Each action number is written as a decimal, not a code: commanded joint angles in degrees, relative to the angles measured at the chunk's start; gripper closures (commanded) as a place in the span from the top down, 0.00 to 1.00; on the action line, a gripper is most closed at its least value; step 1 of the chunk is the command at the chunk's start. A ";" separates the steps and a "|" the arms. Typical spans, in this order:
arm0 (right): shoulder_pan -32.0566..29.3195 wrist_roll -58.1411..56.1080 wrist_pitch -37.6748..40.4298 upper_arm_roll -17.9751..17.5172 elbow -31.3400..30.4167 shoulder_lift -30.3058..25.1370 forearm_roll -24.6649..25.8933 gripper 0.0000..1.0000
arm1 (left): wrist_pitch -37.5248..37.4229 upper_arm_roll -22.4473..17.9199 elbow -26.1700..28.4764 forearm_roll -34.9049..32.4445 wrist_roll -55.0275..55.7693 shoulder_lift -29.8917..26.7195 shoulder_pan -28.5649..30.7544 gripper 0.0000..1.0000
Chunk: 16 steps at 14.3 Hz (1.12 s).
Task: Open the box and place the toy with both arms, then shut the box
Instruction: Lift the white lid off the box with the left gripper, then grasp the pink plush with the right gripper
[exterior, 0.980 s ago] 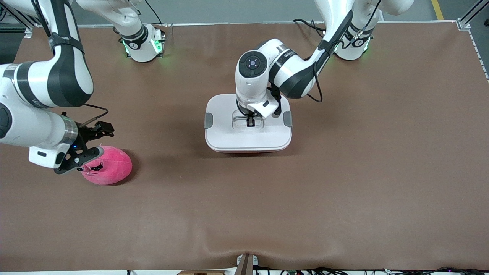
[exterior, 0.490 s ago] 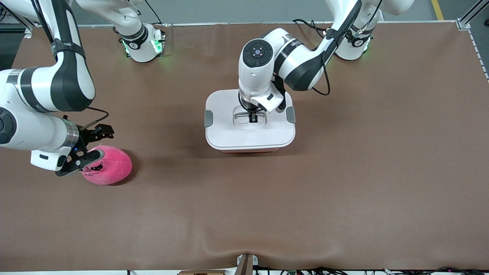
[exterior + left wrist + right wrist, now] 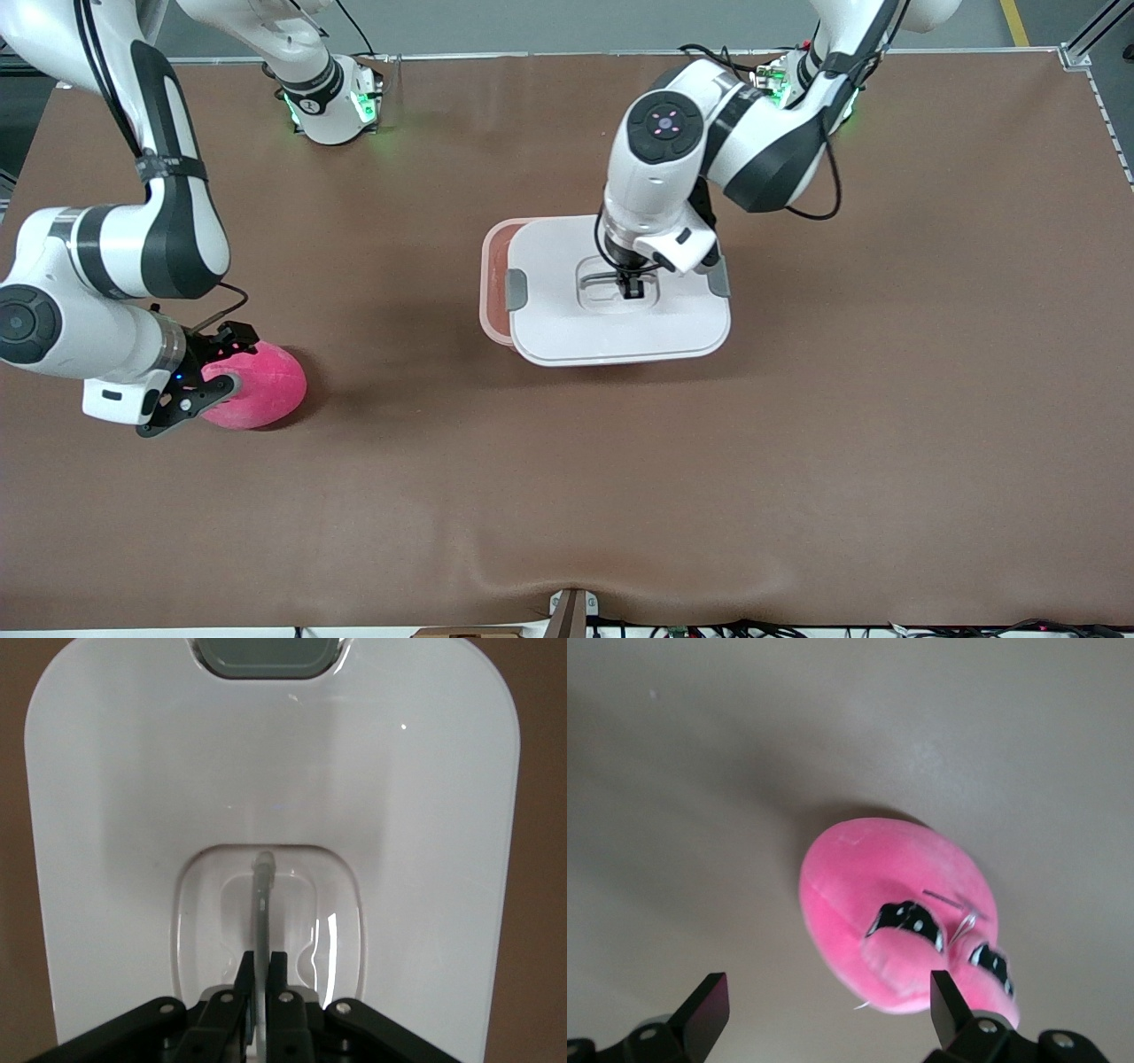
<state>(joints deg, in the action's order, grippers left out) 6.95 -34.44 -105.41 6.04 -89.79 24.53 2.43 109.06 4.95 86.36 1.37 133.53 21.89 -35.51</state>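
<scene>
Gripping lid [image 3: 620,310] handle, left hand [image 3: 631,288] above uncovered pink box [image 3: 496,283].

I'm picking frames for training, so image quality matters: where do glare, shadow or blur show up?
Left wrist view: bright glints on the glossy lid near its handle recess. Right wrist view: the toy looks soft and casts a dark shadow. Front view: sharp, evenly lit, with soft shadows beside the box and toy.

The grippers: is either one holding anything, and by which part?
The left gripper holds the white lid by its centre handle. The right gripper holds nothing.
</scene>
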 commanded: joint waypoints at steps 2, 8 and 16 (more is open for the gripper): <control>-1.33 -5.63 -3.39 -0.41 -2.85 -1.15 1.17 1.00 | -4.38 0.24 0.82 -0.93 -3.01 -3.34 2.72 0.00; -2.56 -10.73 -9.64 -0.41 -5.21 -0.01 2.84 1.00 | -6.14 0.06 2.66 -1.46 -7.84 -7.64 8.51 0.00; -3.52 -10.74 -9.12 -0.50 -6.28 2.63 2.75 0.36 | -6.15 0.23 10.30 -1.46 -18.37 -14.94 15.46 0.00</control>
<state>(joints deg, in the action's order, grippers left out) 4.76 -44.54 -114.30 6.13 -95.94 27.04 4.16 102.69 4.66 92.54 0.82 117.79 10.46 -21.07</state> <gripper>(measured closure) 0.163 0.930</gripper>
